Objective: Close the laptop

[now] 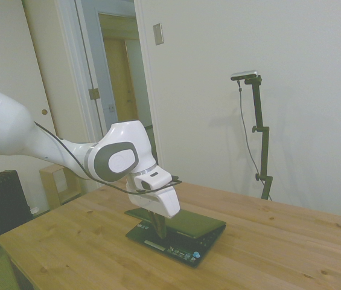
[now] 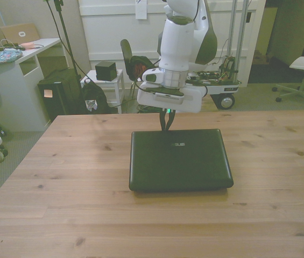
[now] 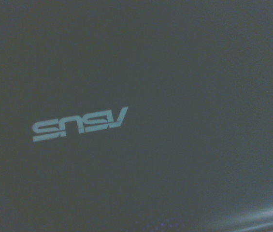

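The fingers [image 2: 166, 121], narrow and nearly together, press the rear edge of the laptop [image 2: 179, 159]. Its glossy black lid, lettered "ASUS" [image 3: 79, 124], lies almost shut; blue stickers [image 1: 189, 255] show. It sits mid-worktop [image 2: 60, 177].

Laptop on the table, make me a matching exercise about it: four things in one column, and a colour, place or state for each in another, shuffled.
Column one:
1. laptop lid
2. logo
3. table
4. pincer

Column two:
A. light wood
B. pale letters on a dark surface
C. glossy black, lowered almost flat
D. pointing down at the lid, by the logo

Pairs: 1-C, 2-B, 3-A, 4-D
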`<state>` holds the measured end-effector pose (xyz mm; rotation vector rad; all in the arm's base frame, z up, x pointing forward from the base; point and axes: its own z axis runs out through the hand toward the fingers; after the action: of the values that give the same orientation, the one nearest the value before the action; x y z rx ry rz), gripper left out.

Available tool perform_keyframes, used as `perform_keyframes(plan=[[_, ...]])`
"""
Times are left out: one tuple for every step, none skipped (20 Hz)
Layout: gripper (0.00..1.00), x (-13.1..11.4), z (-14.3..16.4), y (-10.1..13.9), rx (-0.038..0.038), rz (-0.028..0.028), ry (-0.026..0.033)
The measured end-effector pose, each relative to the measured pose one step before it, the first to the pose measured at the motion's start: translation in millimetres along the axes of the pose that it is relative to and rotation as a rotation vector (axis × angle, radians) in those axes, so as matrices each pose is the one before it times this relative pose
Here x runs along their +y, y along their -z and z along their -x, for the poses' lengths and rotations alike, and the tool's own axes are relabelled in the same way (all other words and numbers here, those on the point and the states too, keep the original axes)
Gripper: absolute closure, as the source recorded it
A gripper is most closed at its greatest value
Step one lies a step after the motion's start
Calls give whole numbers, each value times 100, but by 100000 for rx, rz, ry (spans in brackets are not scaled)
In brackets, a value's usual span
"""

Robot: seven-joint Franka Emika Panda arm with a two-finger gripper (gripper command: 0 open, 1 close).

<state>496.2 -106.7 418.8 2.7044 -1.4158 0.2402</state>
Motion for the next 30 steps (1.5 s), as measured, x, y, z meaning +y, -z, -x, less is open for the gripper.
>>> perform_keyframes(plan=[[100, -305, 368, 460, 351, -395, 1504], [100, -449, 576, 549, 311, -343, 1448], [100, -444, 591, 530, 241, -278, 1402], [100, -351, 486, 556, 28, -373, 933], [100, -261, 263, 538, 179, -649, 385], [100, -97, -28, 523, 274, -525, -102], [100, 12, -217, 479, 193, -441, -435], [100, 58, -360, 396, 293, -528, -465], [100, 116, -427, 359, 163, -505, -560], [100, 157, -464, 303, -52, -378, -634], [100, 176, -552, 308, 151, -338, -661], [100, 199, -593, 194, 99, -254, -549], [100, 217, -622, 43, -95, -291, -422], [100, 217, -621, -181, -338, -51, -223], [100, 220, -580, -373, -527, 283, -164], [100, 151, -510, -466, -682, 285, 188], [100, 44, -472, -500, -907, -185, 323], [100, -53, -354, -492, -738, -166, 458], [100, -155, -319, -449, -459, 109, 592], [100, -214, -275, -383, -285, 207, 418], [100, -214, -199, -381, -319, 387, 91], [100, -201, -170, -379, -329, 433, 54], [100, -161, -90, -392, -424, 432, 67], [100, -112, -51, -407, -499, 443, 24], [100, -94, 24, -437, -601, 498, 91], [100, -108, 76, -480, -612, 539, 203], [100, -122, 87, -533, -442, 416, 256], [100, -124, 83, -524, -281, 260, 254], [100, -88, 84, -531, -350, 323, 204], [100, -46, 61, -490, -201, 168, 109]])
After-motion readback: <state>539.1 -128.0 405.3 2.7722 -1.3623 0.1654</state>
